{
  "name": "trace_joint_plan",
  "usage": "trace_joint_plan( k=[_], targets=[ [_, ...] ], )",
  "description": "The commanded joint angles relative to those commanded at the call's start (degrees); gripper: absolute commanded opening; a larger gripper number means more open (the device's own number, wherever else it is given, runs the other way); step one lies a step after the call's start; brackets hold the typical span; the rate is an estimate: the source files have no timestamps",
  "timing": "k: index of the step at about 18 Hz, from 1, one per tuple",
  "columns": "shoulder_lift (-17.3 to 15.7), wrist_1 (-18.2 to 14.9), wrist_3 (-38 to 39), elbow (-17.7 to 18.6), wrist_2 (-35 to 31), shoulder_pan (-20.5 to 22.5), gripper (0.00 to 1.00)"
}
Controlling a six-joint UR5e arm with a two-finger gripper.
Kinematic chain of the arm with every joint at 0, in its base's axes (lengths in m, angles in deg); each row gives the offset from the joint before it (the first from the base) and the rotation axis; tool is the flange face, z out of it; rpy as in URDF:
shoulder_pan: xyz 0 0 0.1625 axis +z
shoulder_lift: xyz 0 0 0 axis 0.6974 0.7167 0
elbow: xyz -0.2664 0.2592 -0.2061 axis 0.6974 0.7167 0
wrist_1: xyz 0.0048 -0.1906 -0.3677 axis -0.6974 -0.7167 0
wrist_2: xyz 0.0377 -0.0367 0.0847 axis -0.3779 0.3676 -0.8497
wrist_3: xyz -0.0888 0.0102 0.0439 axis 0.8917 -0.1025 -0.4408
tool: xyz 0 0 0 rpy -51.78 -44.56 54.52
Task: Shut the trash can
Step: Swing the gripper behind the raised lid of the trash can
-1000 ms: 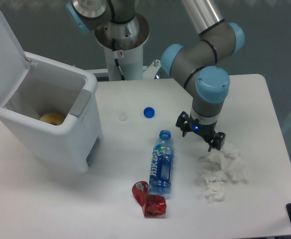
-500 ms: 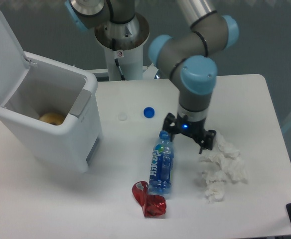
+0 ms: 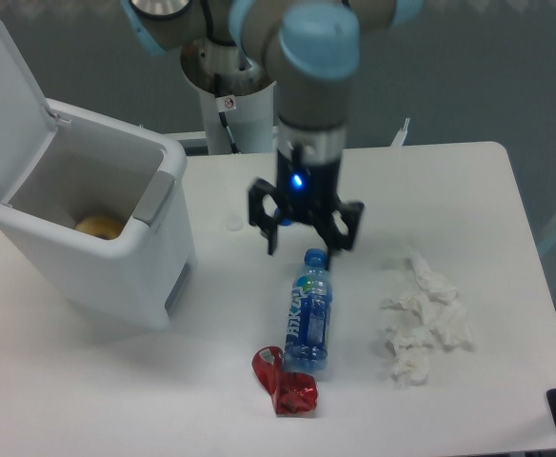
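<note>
The trash can is a large white boxy bin at the left of the table. Its hinged lid stands raised at the back left, so the bin is open, and a round tan object lies inside. A grey tab sits on its front rim. My gripper hangs open above the middle of the table, well to the right of the bin, with nothing between its fingers. It hovers high above the table.
A blue plastic bottle lies on the table below the gripper. A crumpled red wrapper lies near the bottle's base. Crumpled white tissues lie at the right. A small white cap sits beside the bin.
The arm has swung left from the tissues to the middle of the table and risen closer to the camera. It now hides the blue cap. The bin and its lid have not moved.
</note>
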Motion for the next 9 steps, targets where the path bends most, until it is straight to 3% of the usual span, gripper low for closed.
trace_joint_plan(
  k=[4, 7, 9],
  targets=[
    [-5.72, 0.09, 9.75, -0.09, 1.06, -4.91, 0.26],
    [-9.15, 0.52, 18.37, 0.35, 1.06, -9.93, 0.21],
    [-10.65, 0.88, 19.54, 0.26, 2.63, -11.78, 0.21]
  ],
)
